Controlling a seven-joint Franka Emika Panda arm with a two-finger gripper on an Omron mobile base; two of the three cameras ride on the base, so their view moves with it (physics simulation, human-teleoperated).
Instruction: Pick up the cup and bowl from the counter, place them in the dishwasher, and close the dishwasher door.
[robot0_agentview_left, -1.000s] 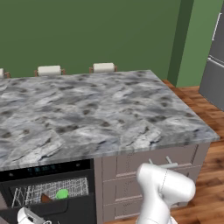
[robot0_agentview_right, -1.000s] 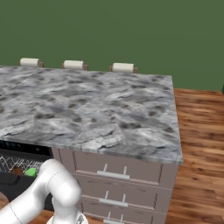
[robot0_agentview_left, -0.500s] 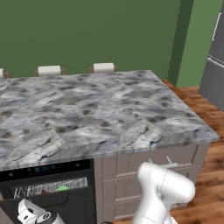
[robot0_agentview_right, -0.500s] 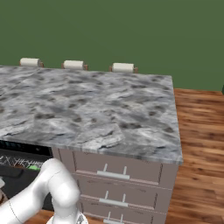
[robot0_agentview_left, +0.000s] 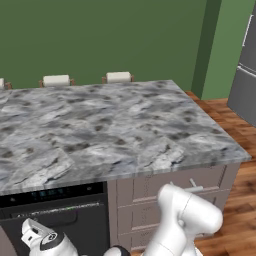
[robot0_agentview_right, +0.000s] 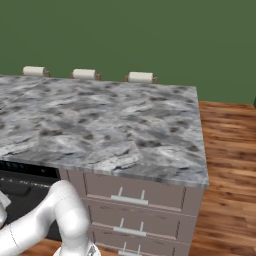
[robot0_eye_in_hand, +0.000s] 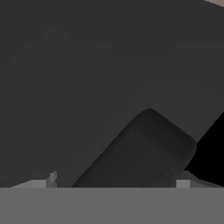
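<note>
Door-closing step nearing completion: dishwasher door (robot0_agentview_left: 60, 220) standing nearly shut below the table (robot0_agentview_left: 100, 130), hand (robot0_eye_in_hand: 113, 183) pressing close with fingers spread wide, holding nothing, needing final push, then withdrawing.

3 cream stool tops (robot0_agentview_right: 140, 77) line the far side before a green wall (robot0_agentview_left: 100, 35); wood floor (robot0_agentview_right: 225, 150) at right.

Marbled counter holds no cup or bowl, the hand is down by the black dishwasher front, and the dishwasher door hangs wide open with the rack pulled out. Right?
Not quite. The dishwasher door is nearly or fully shut, no rack showing, as the left base view shows. The rest stands: the counter holds no cup or bowl, and the hand sits low against the door.
</note>
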